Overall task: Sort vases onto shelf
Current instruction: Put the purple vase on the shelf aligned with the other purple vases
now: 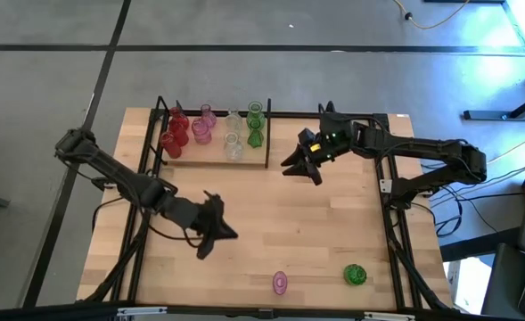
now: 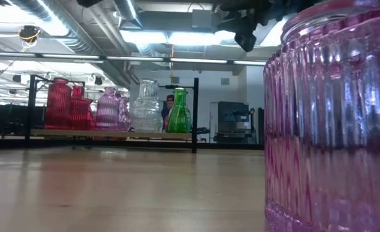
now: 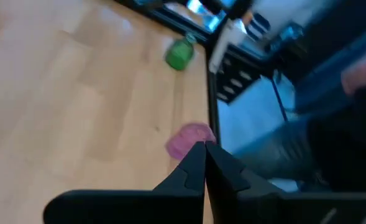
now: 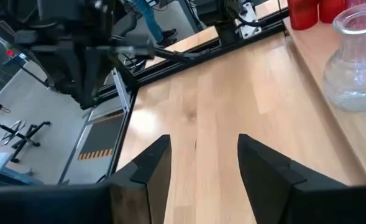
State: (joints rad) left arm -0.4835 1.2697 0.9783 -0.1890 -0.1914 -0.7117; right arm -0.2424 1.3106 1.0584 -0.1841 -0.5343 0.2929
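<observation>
While right hand (image 1: 299, 167) gapes empty just beside shelf (image 1: 216, 161), left hand (image 1: 216, 234) closed, empty.

Grey floor (image 1: 244, 80); ceiling ducts (image 2: 60, 19), strip lights (image 2: 177, 37).

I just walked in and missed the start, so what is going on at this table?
Two robot arms are sorting small glass vases onto a low wooden shelf at the table's far edge. Red, pink, clear and green vases already stand there. The right gripper hangs open and empty just beside the shelf's green end. The left gripper is shut, holding nothing, over the middle of the table. A pink vase and a green vase still wait near the front edge.
</observation>
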